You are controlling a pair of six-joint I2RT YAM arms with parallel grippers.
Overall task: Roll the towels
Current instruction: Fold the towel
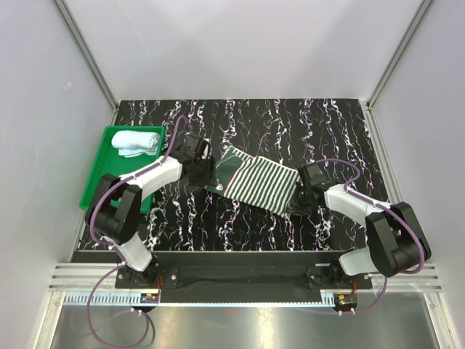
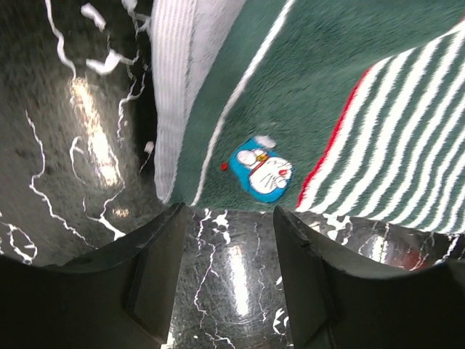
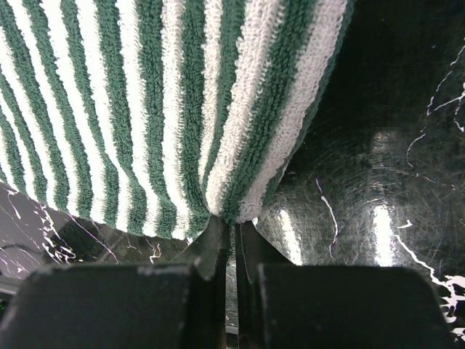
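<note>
We saw the left gripper (image 1: 197,173) w/ its jaws parted to a middling gap and nothing btwn them. In the left wrist view its fingers (image 2: 156,269) sat over bare table, just short of the near edge of the striped towel (image 2: 407,131). We couldn't tell whether the tips touched the tabletop.

The right gripper (image 3: 234,227) was pinched tight on the hem of that towel (image 3: 145,109), and the cloth rose from the jaws in a lifted fold.

The striped towel (image 1: 261,185) lay slantwise at mid-table btwn the two grippers. It was dark green & white, w/ a plain dark green band at its left end. That band carried a small blue cartoon patch (image 2: 261,169), and a thin red line (image 2: 330,145) ran where the stripes began.

The light blue towel (image 1: 136,142) sat bundled at the far end of the green tray (image 1: 102,163), well apart from both grippers.

The table (image 1: 290,131) was glossy black marble-look w/ white veins, and lamp glare showed in both wrist views. The tray stood at its left edge. Pale plain walls (image 1: 240,43) w/ metal corner rails closed in the back & sides.
</note>
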